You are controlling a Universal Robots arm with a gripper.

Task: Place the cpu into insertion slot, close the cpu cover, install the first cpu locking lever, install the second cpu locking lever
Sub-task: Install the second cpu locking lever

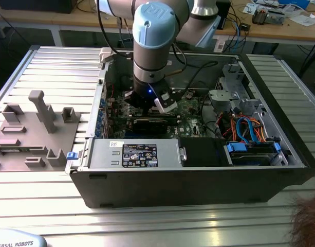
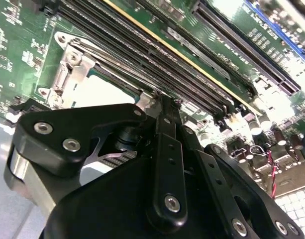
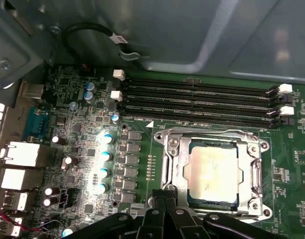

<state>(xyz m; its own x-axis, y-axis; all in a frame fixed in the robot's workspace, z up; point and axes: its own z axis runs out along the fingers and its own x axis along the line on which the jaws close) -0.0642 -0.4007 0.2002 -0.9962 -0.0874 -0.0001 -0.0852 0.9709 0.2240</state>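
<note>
An open computer case lies on a ribbed metal table, and serves here as the landmark; beside the case, toward the exterior view's left, a grey fixture plate rests on the table with several upright blocks on it. The robot arm reaches down into the case from above, its blue-capped joint over the middle of the opening. The green motherboard covers the floor of the case; a silver power supply with a label sits along the near wall of the case, and blue and orange cables lie at the end of the case toward the exterior view's right.

Four long black memory slots run side by side across the motherboard, next to the case wall; just beside them sits the insertion slot. The cpu lies flat inside the insertion slot, its pale metal top facing up; the cpu cover is a silver frame lying down around the cpu, its opening showing the chip.

The gripper hangs low over the motherboard at the edge of the insertion slot away from the memory slots; its black fingers are pressed together at the tip, clenched, with nothing visibly grasped between them; in both wrist views the tip stands against the rim of the cpu cover.
</note>
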